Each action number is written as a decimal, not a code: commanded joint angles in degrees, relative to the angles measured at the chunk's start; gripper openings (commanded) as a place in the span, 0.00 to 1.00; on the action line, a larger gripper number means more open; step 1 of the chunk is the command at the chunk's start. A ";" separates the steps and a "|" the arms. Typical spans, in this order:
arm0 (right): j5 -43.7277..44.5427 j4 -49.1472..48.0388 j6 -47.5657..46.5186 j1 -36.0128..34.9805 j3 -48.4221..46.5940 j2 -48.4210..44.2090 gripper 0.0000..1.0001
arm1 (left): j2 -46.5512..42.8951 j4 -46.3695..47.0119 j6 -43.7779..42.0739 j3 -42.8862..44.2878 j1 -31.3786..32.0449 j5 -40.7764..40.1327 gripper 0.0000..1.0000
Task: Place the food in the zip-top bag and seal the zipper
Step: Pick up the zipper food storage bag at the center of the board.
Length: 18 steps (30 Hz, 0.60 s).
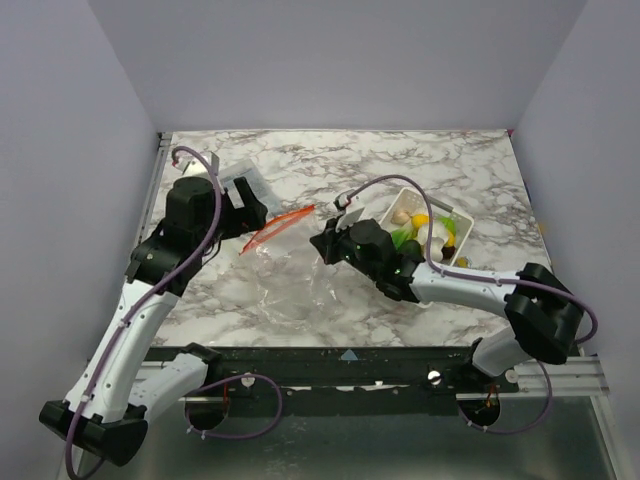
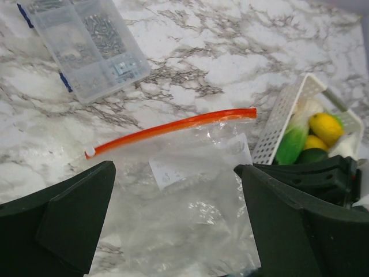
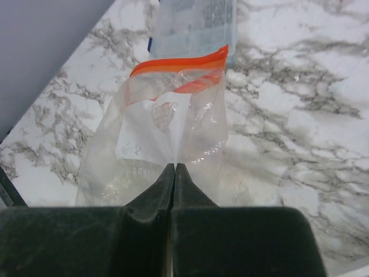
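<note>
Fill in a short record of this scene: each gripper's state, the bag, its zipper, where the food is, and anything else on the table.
left gripper: open, above the zip-top bag, holding nothing
right gripper: shut on the bag's clear plastic
zipper: orange-red strip along the mouth; cannot tell if sealed
food: all in the white basket, none in the bag
other: clear parts box beyond the bag

On my feed, white desk (image 2: pixel 230 52) with grey marble veins, clear bag (image 2: pixel 190 196), its zipper (image 2: pixel 173 125) orange-red, white basket (image 2: pixel 277 121), yellow lemon (image 2: pixel 327 127), green-and-white vegetable (image 2: pixel 295 141), clear box (image 2: pixel 86 46).
</note>
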State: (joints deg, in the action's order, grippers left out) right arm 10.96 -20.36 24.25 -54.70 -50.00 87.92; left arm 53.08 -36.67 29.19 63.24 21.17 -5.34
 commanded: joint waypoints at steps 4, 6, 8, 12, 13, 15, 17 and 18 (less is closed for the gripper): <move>1.26 -19.66 -17.56 -0.33 8.22 -5.96 0.01 | -2.59 -16.18 33.66 8.01 -2.15 13.47 0.95; 0.63 -21.85 -20.39 -0.41 9.64 -7.28 0.01 | -1.60 -19.09 39.45 8.51 -5.75 19.28 0.95; 0.16 -25.51 -23.08 -0.36 11.88 -8.55 0.01 | -0.24 -19.15 43.39 8.04 -9.33 24.93 0.95; -1.39 -29.14 -27.49 -0.43 14.79 -10.50 0.01 | 3.69 -18.19 49.47 6.76 -13.52 32.89 0.95; -1.90 -29.00 -27.99 -0.42 14.88 -10.92 0.01 | 4.49 -18.33 50.92 6.71 -14.02 33.57 0.95; -2.88 -28.92 -28.91 -0.44 15.06 -11.45 0.01 | 5.91 -18.64 53.80 6.42 -14.42 34.31 0.94; -4.22 -28.85 -30.22 -0.42 15.08 -11.80 0.01 | 7.31 -17.89 56.80 6.02 -14.63 34.77 0.93; -4.81 -29.01 -30.83 -0.46 15.19 -11.97 0.01 | 8.24 -18.29 58.01 6.22 -14.72 34.89 0.92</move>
State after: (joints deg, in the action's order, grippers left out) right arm 9.45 -45.36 -1.85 -54.72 -35.68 77.47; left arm 59.59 -52.93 76.51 69.84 7.22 23.35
